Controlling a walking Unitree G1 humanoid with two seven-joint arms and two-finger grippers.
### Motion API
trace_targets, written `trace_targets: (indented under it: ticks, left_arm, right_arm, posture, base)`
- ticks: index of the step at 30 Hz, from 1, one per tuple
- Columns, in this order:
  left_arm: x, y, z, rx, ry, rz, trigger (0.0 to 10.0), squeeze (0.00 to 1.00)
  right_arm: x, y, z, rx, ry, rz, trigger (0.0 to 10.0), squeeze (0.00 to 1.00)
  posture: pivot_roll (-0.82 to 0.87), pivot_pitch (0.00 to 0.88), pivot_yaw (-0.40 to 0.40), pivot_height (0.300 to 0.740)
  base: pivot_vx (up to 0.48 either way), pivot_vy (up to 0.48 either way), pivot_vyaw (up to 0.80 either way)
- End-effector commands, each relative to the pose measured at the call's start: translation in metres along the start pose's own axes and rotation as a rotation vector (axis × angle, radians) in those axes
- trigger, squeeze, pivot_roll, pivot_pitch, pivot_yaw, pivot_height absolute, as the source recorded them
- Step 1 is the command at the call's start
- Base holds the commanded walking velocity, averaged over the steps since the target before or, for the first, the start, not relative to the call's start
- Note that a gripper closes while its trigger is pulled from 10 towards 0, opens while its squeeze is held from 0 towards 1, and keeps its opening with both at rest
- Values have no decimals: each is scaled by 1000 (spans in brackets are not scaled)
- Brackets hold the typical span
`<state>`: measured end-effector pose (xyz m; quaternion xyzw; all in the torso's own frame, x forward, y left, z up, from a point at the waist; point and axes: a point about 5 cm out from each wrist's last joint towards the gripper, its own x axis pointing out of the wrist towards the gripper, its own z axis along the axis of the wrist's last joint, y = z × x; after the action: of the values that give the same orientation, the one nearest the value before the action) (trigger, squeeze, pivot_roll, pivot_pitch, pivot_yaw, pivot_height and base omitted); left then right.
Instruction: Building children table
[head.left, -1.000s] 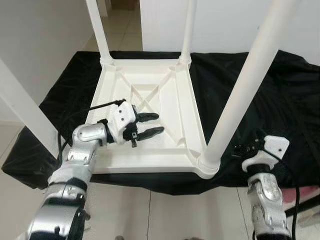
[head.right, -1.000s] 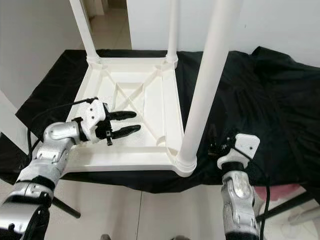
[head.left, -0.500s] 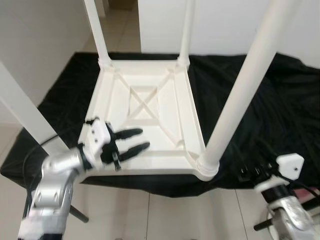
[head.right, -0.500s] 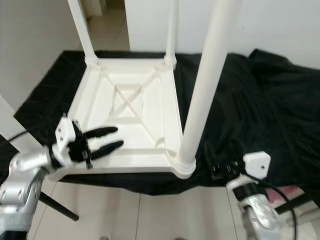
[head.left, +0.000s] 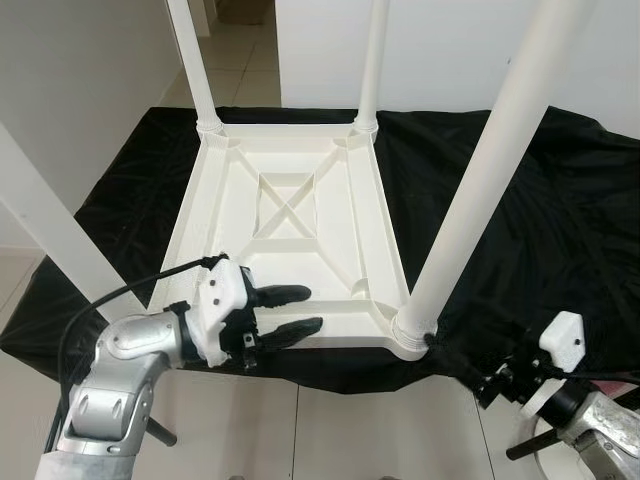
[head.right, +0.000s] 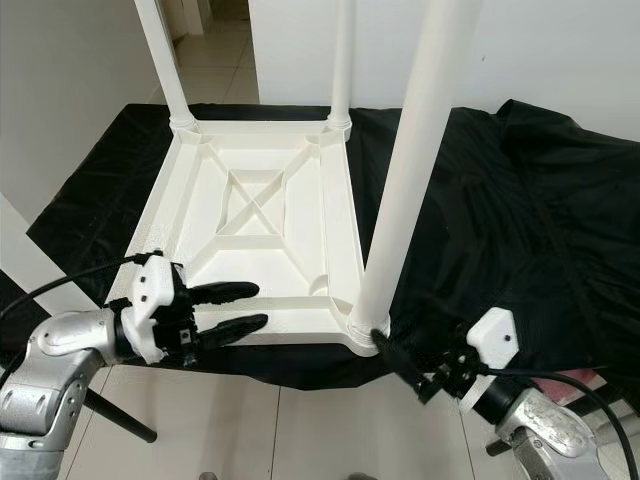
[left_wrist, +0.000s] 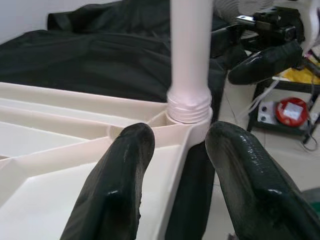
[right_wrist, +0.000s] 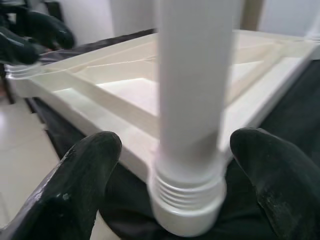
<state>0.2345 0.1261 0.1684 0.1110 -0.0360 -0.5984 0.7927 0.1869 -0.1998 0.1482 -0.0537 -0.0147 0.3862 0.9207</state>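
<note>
Small white plastic table (head.left: 300, 215) lies upside down on a black cloth (head.left: 560, 200), legs pointing up.

Left pincer (head.left: 292, 312) hovers at the near edge of the tabletop underside, fingers spread, holding nothing. One finger (left_wrist: 117, 185) is over the inside of the tray-like underside, the other (left_wrist: 247, 170) is past the rim, over the cloth edge. Straight ahead of it, along the near rim: the near right leg (head.left: 490, 160), seated in its threaded corner socket (head.left: 413, 328).

Right pincer (head.right: 400, 365) sits low at that same corner, coming from the side opposite the left one. Fingers wide apart, one (right_wrist: 82, 185) on each side of the leg base. Can't tell contact from the wrist view; looks like gaps on both sides, so not gripping.

Two far legs stand upright in the back corners: far left leg (head.left: 192, 60), far right leg (head.left: 373, 55). A fourth white leg (head.left: 45, 225) runs diagonally just beyond the left pincer's arm; its base is hidden.

Tiled floor (head.left: 330, 420) below both pincers.
</note>
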Motion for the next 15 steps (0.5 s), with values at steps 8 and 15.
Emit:
trace_targets:
  ticks: [8, 15]
  left_arm:
    - [17, -3, -3, 5, 0, 37, 10000, 0]
    - [31, -7, -6, -17, -14, 39, 10000, 0]
  right_arm:
    - [47, -5, -13, 1, -55, -34, 10000, 0]
    - [68, -9, -15, 14, -78, -56, 10000, 0]
  posture:
    - [-53, 0, 28, 740]
    - [-52, 0, 24, 740]
  base:
    - [0, 0, 0]
    - [0, 0, 0]
